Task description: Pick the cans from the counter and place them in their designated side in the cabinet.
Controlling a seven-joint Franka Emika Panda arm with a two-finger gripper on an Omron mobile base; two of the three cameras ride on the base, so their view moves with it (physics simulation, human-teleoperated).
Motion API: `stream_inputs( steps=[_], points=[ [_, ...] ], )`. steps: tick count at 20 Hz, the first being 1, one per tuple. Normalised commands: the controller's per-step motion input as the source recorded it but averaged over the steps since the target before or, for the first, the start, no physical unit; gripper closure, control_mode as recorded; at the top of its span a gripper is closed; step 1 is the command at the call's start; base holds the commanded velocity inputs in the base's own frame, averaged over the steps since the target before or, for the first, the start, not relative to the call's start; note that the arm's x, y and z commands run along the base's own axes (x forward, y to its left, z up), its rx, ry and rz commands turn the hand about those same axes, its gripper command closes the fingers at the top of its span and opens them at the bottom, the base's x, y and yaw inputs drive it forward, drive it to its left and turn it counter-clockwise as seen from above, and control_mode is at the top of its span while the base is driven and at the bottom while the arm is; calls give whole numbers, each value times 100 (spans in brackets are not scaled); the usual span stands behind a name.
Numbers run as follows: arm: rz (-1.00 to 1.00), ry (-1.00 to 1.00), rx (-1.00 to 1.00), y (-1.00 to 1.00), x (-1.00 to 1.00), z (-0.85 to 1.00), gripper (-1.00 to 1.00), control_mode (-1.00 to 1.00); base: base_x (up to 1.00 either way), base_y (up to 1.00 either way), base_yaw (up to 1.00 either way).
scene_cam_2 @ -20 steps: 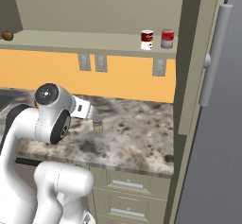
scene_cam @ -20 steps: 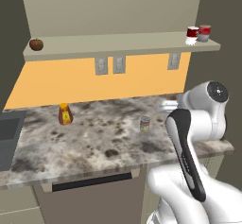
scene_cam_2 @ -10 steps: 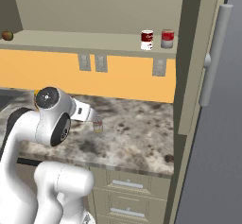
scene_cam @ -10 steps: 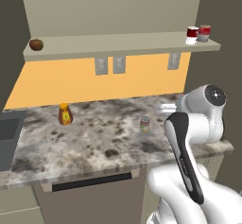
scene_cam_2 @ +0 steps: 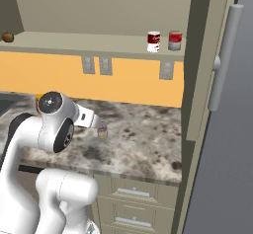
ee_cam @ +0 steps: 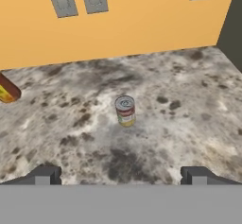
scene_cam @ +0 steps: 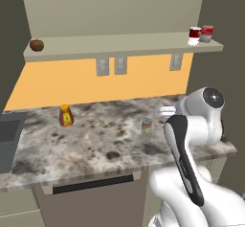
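The hand [ee_cam: 120, 175] hangs with its fingers spread as wide as they go and nothing between them, aimed down and forward at the silver-grey can [ee_cam: 125, 110] with the green-and-orange label, which stands upright ahead of the fingertips and roughly centred between them, apart from both. That can sits on the table [scene_cam: 95, 140] toward its right end, about midway between the front edge and the orange back wall, with bare stone all round it; the orange bottle [scene_cam: 65, 116] is well apart near the left end by the back wall. The dark red-and-white can [scene_cam_2: 153, 41] is already up on the cabinet shelf [scene_cam_2: 74, 42] at its right end, just beside the brighter red-and-grey can [scene_cam_2: 174, 40]. The step in hand looks like the approach for the grasp: I would bring the hand straight in, keeping the can centred, and close around its middle, not the rim, so it does not tip.
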Motion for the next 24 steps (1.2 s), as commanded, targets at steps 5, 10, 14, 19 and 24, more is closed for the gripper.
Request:
stream_inputs(
  steps=[5, 10, 14, 19, 24],
  points=[
    [0, 0, 0, 0, 9, -11, -100, -100, 0, 0, 0],
    [0, 0, 0, 0, 18, -9, -100, -100, 0, 0, 0],
    [0, 0, 0, 0, 22, -10, -100, -100, 0, 0, 0],
    [0, 0, 0, 0, 19, -10, -100, -100, 0, 0, 0],
    [0, 0, 0, 2, 16, -14, -100, -100, 0, 0, 0]
  ],
)
